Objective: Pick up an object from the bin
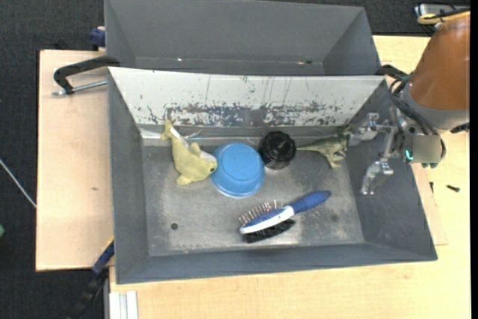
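While the gripper hangs over the bin's right slope near a green toy, its opening cannot be told.

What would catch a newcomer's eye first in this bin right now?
The bright blue round cup in the middle of the bin stands out first, with a yellow plush toy at its left side. Next comes the blue-handled brush lying in front of it, and the orange-covered arm hanging over the right wall.
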